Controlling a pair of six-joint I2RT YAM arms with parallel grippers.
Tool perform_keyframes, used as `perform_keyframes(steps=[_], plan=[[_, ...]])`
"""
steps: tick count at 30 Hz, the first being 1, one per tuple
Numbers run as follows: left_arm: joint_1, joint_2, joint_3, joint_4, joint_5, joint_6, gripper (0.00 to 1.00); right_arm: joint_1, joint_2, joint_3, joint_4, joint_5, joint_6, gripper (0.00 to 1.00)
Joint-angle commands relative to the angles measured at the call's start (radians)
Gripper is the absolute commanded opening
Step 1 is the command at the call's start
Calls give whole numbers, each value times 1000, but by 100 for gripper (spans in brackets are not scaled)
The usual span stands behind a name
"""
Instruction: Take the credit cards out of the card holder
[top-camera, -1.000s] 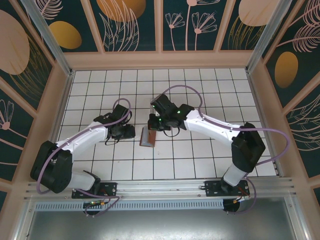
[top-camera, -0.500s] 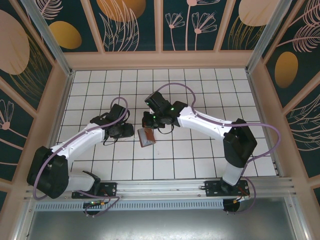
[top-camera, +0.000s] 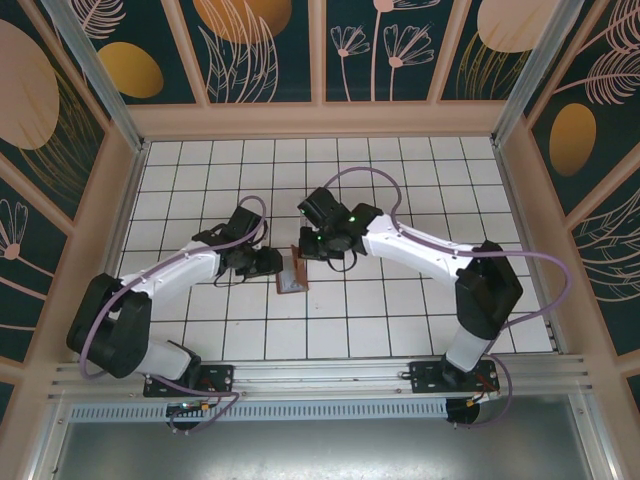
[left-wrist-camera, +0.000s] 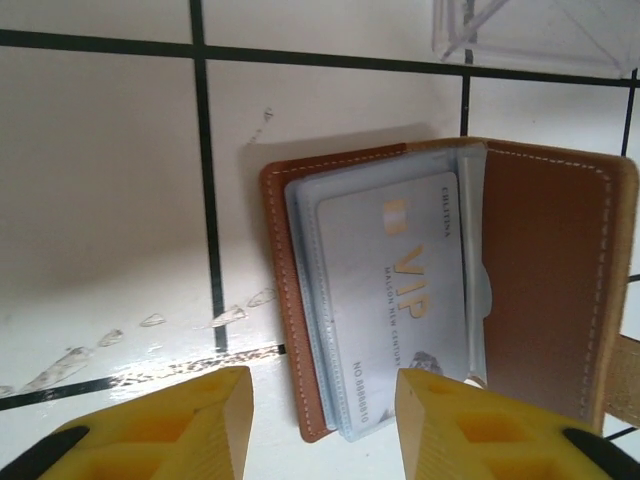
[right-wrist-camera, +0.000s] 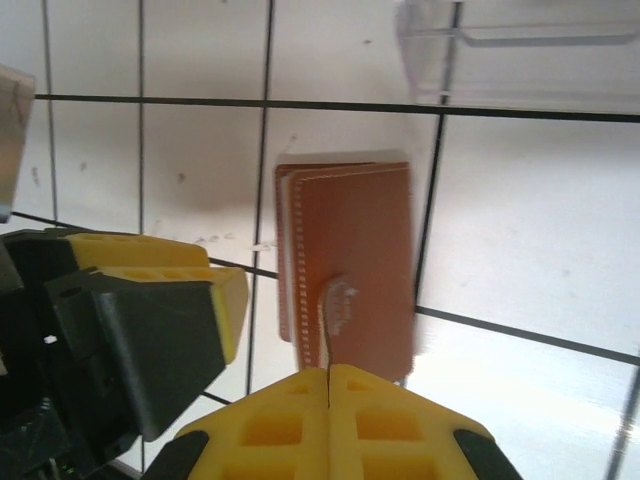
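A small brown leather folding card holder (left-wrist-camera: 545, 290) is seen near the middle of the white tiled table (top-camera: 400, 300), between the two arms in the overhead view. From the left wrist it is seen opened, its grey-blue inside turned toward the camera. A pale silver-white rectangular credit card (left-wrist-camera: 395, 290), printed with gold "VIP" lettering, is tucked in a clear sleeve against the left-hand half. Further thin edges are stacked behind that card, but how many cannot be told. The right-hand half is shown as a plain stitched brown flap. The left gripper (left-wrist-camera: 322, 400) is held just in front of the near edge of the card holder. Its yellow fingers (left-wrist-camera: 170, 425) are spread apart with nothing clamped between them, and whether they touch the leather cannot be told. The right gripper (right-wrist-camera: 328, 385) is placed on the opposite side, where the brown outer face is seen from its wrist. Its yellow fingers are pressed together, and the little rounded snap tab (right-wrist-camera: 336, 300) runs down into the seam between their tips, so the card holder appears to be pinched by that tab. A clear acrylic tiered stand (left-wrist-camera: 530, 35) stands on the tiles just beyond the card holder, apart from it.
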Motion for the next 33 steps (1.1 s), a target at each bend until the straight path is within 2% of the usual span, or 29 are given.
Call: perform_keyframes(steps=[1, 14, 20, 28, 33], plan=[[-7, 38, 20, 35, 23, -12, 44, -22, -52, -57, -41, 48, 14, 0], [-16, 153, -18, 87, 24, 16, 45, -83, -82, -225, 12, 62, -6, 0], [-18, 195, -22, 86, 23, 21, 43, -94, -54, -272, -5, 136, -5, 0], [-18, 201, -27, 101, 54, 24, 41, -94, -62, -203, -72, 191, -8, 29], [-18, 196, -35, 111, 67, 20, 39, -99, -75, -82, -120, 205, -34, 34]])
